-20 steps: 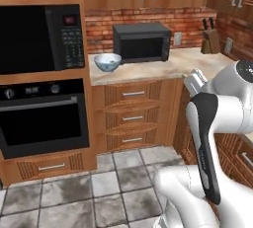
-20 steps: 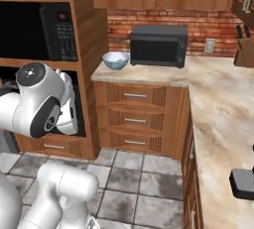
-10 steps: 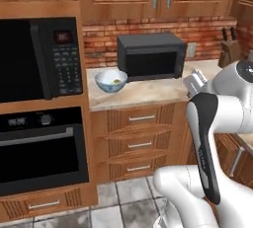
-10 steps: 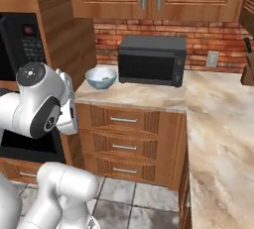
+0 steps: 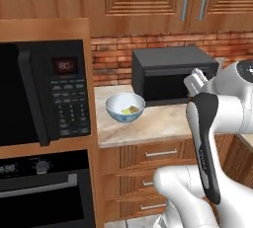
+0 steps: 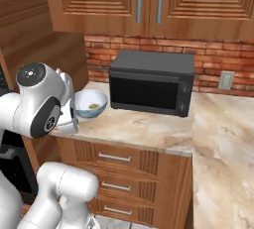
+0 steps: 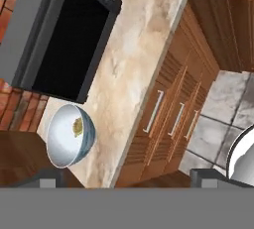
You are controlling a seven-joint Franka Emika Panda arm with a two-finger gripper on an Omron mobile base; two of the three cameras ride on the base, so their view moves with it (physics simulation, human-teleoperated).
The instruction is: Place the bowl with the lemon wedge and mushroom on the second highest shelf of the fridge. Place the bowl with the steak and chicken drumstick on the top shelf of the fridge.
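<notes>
A white-and-blue bowl (image 5: pixel 125 108) stands on the marble counter (image 5: pixel 158 126), left of a black microwave. It holds small yellow and brown pieces; I take it for the bowl with the lemon wedge and mushroom. The same bowl (image 6: pixel 90 104) shows just beyond my wrist and gripper in the right base view. My gripper (image 7: pixel 129 176) is open and empty, hanging in front of the counter edge, with the bowl (image 7: pixel 69 135) to its lower left. In the left base view my hand (image 5: pixel 196 80) is raised in front of the microwave. The fridge and the bowl with steak and chicken drumstick are out of view.
The black countertop microwave (image 5: pixel 173 74) sits against the brick wall. A tall cabinet at left holds a built-in microwave (image 5: pixel 44 94) above an oven (image 5: pixel 44 192). Drawers (image 6: pixel 119 158) run under the counter, and upper cabinets (image 6: pixel 149 5) hang above it.
The base has driven closer to the counter, so the whole scene has shifted and the bowl and microwave look larger. The gripper stays open.
</notes>
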